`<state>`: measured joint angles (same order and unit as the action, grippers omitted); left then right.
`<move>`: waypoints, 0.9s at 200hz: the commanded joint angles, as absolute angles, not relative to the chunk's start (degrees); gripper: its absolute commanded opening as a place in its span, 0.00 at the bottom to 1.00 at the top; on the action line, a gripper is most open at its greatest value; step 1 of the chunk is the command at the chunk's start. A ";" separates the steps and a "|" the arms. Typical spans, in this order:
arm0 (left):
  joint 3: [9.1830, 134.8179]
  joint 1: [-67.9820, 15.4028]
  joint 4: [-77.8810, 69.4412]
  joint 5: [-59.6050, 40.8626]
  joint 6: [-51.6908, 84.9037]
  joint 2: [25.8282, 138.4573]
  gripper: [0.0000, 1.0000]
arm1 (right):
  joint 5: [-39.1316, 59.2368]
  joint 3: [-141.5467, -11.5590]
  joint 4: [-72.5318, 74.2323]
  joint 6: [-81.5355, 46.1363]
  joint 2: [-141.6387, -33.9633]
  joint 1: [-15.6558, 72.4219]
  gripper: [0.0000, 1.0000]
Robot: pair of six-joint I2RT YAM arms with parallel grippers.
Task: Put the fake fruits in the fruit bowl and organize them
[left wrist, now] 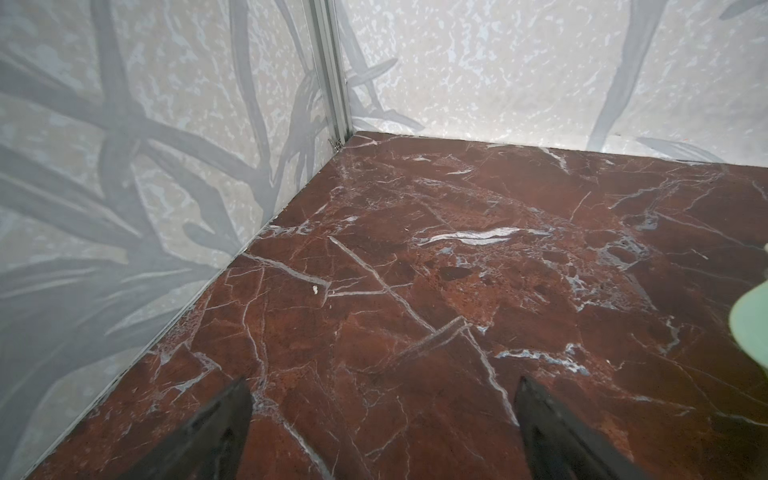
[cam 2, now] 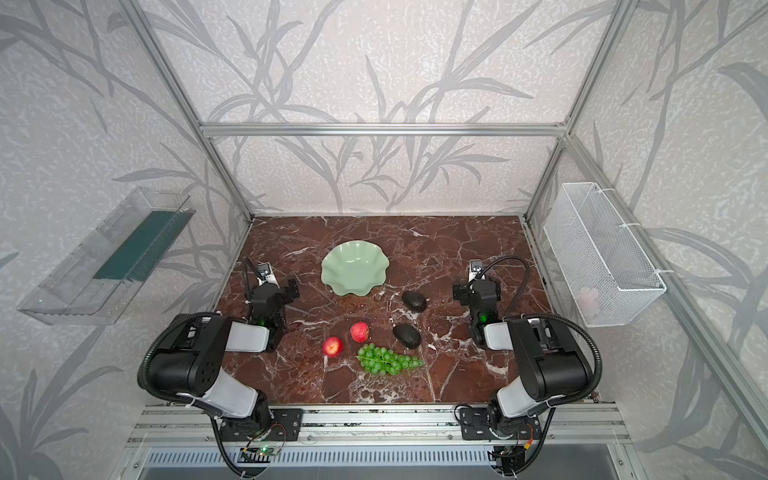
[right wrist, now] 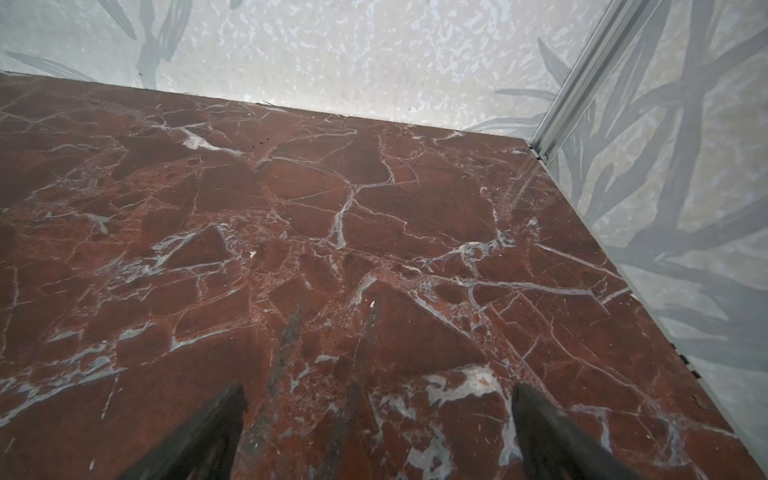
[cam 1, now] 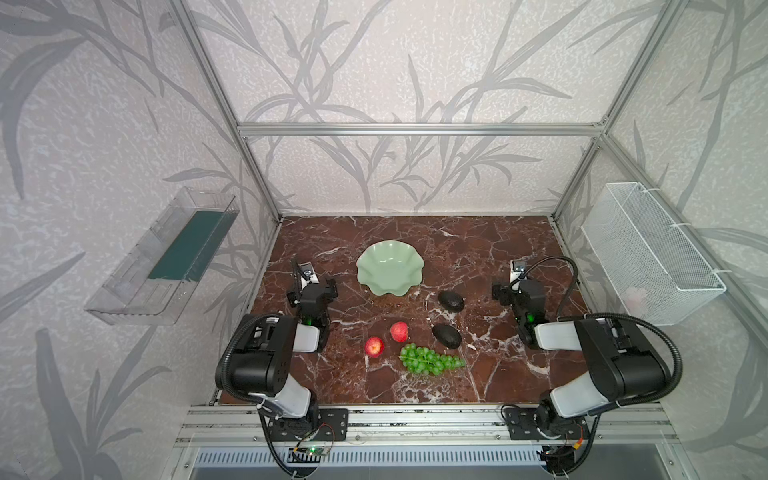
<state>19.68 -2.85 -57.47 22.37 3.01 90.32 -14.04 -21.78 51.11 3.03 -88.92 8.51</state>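
The pale green fruit bowl (cam 1: 390, 270) (cam 2: 355, 269) stands empty at mid-table. In front of it and to the right lie two dark avocados (cam 1: 451, 301) (cam 1: 446, 336), two red peaches (cam 1: 399, 331) (cam 1: 374, 346) and a bunch of green grapes (cam 1: 430, 360) (cam 2: 388, 360). My left gripper (cam 1: 311, 286) (left wrist: 383, 382) hovers left of the bowl, open and empty, over bare marble. A sliver of the bowl's rim (left wrist: 752, 324) shows in the left wrist view. My right gripper (cam 1: 519, 286) (right wrist: 379, 387) is open and empty, right of the avocados.
A clear plastic tray (cam 1: 166, 257) hangs on the left wall and a white wire basket (cam 1: 652, 249) on the right wall. Aluminium frame posts and walls close the table's back and sides. A metal rail (cam 1: 415, 419) runs along the front edge.
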 commanded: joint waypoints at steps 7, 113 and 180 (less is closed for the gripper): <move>20.60 -2.45 -58.07 22.15 2.26 90.69 0.99 | -14.50 -22.14 51.56 2.49 -88.80 8.53 0.99; 20.62 -2.45 -58.01 22.11 2.24 90.70 0.99 | -14.50 -22.14 51.51 2.47 -88.81 8.52 0.99; 20.75 -2.04 -57.40 21.57 2.57 90.62 0.99 | -14.50 -22.14 51.45 2.48 -88.78 8.53 0.99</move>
<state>19.68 -2.79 -57.45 22.35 3.01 90.32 -14.04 -21.78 51.11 3.01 -88.92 8.51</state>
